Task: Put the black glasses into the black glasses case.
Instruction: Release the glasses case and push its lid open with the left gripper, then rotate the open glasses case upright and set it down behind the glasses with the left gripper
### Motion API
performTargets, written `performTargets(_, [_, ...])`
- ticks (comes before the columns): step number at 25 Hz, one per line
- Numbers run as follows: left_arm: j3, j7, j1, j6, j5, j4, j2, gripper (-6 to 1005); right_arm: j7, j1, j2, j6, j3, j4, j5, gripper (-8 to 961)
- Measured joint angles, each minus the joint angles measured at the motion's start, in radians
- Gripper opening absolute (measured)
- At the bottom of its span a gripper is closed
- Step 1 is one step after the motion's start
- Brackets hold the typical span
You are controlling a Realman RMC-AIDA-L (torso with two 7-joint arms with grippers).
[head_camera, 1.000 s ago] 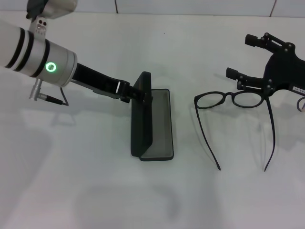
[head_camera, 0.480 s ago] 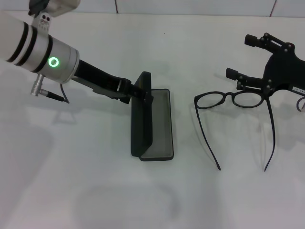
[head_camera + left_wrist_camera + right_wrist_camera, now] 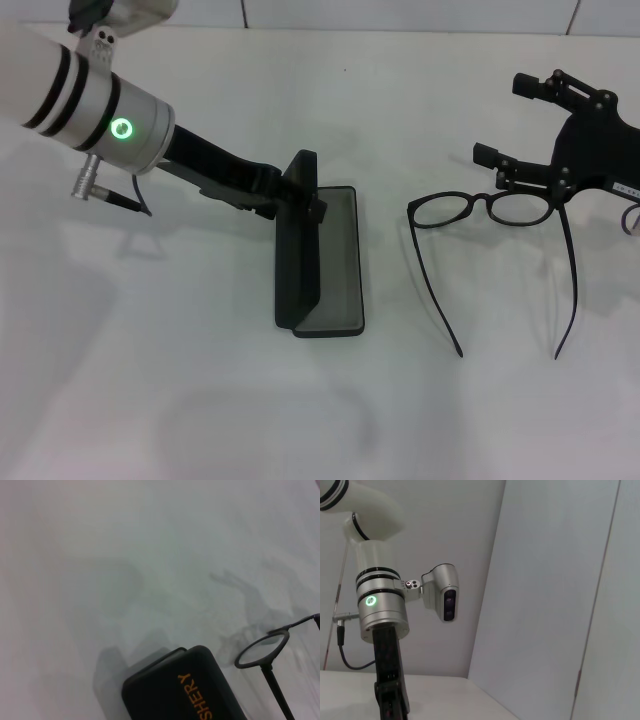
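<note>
From the head view I see the black glasses case [image 3: 320, 262] standing open on the white table [image 3: 200, 380], a little left of the centre; its lid is raised nearly upright and the grey-lined tray lies flat beside it, on the right of the lid. My left gripper [image 3: 296, 200] is at the far upper edge of that lid; its fingers are open, not closed on the lid edge; the left arm reaches in from the upper left, with a green ring light on the wrist. In the left wrist view the outside of the lid [image 3: 190, 690] fills the lower part, with orange lettering on it, and one round lens of the black glasses [image 3: 262, 650] shows beyond it.

The black glasses [image 3: 490, 215] lie on the table to the right of the case, well apart from it; the temples are unfolded and point toward me; the lenses are on the far side. My right gripper [image 3: 500, 120] is just behind the frame, at its right lens; its two fingers are spread apart and hold nothing; I cannot tell if it touches the frame.
</note>
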Motion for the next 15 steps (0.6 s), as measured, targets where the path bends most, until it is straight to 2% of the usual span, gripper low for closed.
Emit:
performTargets(6, [0.0, -0.014, -0.009, -0.004, 0.004, 0.004, -0.002, 835, 0.0, 0.0, 0.0, 0.0, 0.0, 0.0, 0.0, 873])
performTargets(15, [0.0, -0.047, -0.022, -0.06, 0.059, 0.085, 0.001, 801, 0.0, 0.0, 0.001, 0.007, 0.0, 0.0, 0.0, 873])
